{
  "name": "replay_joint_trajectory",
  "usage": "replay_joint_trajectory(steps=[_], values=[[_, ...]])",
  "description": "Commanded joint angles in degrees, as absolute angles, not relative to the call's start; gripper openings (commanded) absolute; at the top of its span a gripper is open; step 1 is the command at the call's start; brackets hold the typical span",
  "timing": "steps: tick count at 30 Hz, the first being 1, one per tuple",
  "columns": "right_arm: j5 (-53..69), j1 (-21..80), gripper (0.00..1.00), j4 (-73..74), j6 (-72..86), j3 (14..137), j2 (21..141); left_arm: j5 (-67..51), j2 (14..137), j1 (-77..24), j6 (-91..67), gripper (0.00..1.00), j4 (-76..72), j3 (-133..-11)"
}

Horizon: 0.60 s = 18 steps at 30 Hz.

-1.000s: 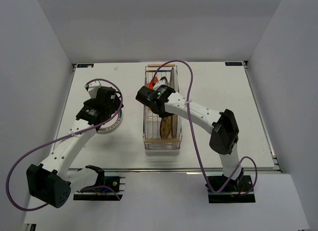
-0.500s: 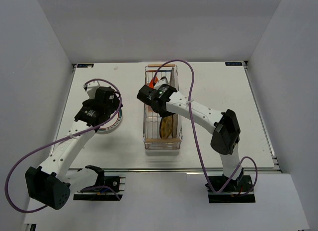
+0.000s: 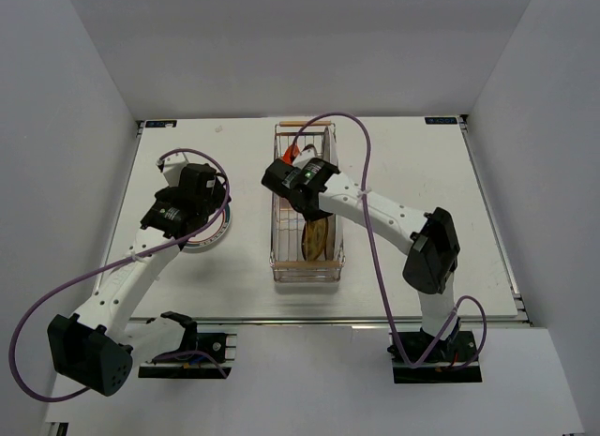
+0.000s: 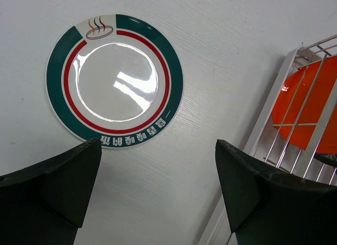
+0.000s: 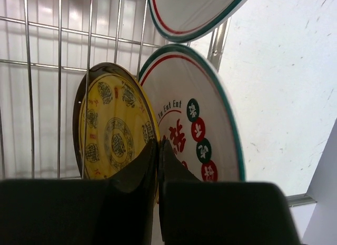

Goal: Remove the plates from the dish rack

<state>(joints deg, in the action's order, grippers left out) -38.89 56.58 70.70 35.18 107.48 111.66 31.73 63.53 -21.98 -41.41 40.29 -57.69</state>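
The dish rack (image 3: 306, 266) stands at the table's middle, with plates on edge in it. My right gripper (image 3: 304, 207) reaches down into it. In the right wrist view it (image 5: 158, 145) is shut on the rim of the yellow patterned plate (image 5: 110, 131). A white plate with coloured dots (image 5: 205, 118) stands right beside that one, and another white plate with a green and red rim (image 5: 189, 10) stands beyond. An orange plate (image 4: 310, 105) sits at the rack's far end. My left gripper (image 4: 158, 171) is open and empty above the table, left of the rack.
A white plate with a green and red rim (image 4: 115, 79) lies flat on the table left of the rack, just ahead of my left gripper; it also shows in the top view (image 3: 210, 235). The rack's wire wall (image 4: 284, 92) is close on the left gripper's right.
The right arm has shifted slightly to the right over the rack, and the yellow plate under it still shows its face about as much as before. The left arm has barely moved.
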Motion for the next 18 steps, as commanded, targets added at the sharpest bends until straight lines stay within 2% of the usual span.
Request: replay_joint_trajectory(steps=[1, 18], values=[[-44.6, 55.2, 0.0, 72.1, 34.5, 112.1, 110.1, 32.7, 62.2, -22.2, -41.6, 0.98, 40.3, -58.1], [-49.9, 59.2, 0.0, 65.4, 21.2, 123.5, 106.6, 33.5, 62.0, -21.7, -41.4, 0.98, 40.0, -58.5]])
